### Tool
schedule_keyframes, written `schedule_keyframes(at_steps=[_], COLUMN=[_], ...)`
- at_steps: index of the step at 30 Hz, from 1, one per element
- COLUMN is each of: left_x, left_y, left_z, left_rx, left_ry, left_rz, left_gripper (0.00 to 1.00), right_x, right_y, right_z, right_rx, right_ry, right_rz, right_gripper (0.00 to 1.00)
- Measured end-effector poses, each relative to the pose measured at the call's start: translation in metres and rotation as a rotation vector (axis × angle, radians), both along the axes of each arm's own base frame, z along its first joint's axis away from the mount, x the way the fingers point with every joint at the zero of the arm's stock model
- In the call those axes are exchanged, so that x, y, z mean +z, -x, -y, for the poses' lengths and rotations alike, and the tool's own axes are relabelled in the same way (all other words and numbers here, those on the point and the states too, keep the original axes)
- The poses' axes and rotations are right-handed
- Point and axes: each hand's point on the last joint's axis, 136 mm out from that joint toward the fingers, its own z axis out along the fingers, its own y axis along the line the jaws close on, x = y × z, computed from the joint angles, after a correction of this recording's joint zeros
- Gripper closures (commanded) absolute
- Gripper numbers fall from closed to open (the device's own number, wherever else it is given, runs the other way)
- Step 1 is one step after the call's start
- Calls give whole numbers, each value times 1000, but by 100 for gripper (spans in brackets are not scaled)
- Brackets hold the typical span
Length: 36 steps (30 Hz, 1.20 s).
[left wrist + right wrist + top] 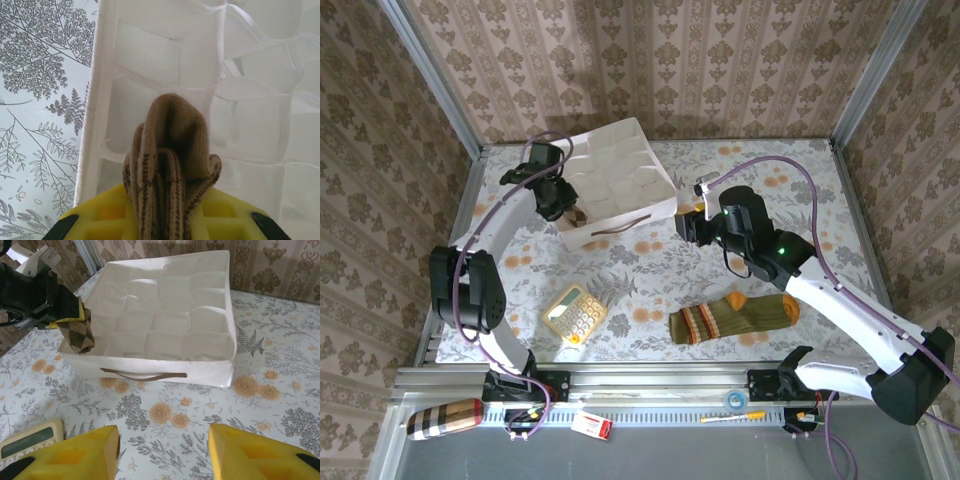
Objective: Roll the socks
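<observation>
As the left gripper (568, 208) clamps the argyle sock (170, 165) over the white box's (620, 216) 8 o'clock corner, we see the right gripper (164, 452) spread, empty. The green sock (735, 317) lies at 5 o'clock.

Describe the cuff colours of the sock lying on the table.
Orange and brown stripes on the olive sock; top external view shows it best.

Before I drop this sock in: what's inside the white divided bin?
The bin's visible cells look empty. The argyle sock, held by the left hand, hangs over a corner cell, hiding its floor.
</observation>
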Motion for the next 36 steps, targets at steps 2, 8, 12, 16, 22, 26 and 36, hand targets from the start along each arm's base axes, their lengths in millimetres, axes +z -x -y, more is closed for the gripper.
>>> schedule_keyframes(at_steps=[2,8,12,16,22,26,36], left_x=[-4,-13,-15,-23,-42,-48,-32], left_y=[-2,-2,-4,-4,-2,-4,1], left_z=[0,-1,-2,1,6,5,6], left_rx=[-3,-15,-33,-66,-102,-113,-134], left_ry=[-6,-23,-71,-144,-237,-288,-330], left_rz=[-5,-14,4,36,77,122,204], left_gripper=[100,100,100,100,100,98,43], right_x=[-2,-7,-6,-7,-9,-11,-18], right_y=[1,4,4,4,6,7,7], right_z=[1,2,2,2,3,2,1], right_rx=[1,4,5,5,8,12,19], right_ry=[6,22,24,25,35,36,48], right_rz=[-9,-31,-30,-31,-47,-52,-75], right_gripper=[50,51,51,51,52,52,52])
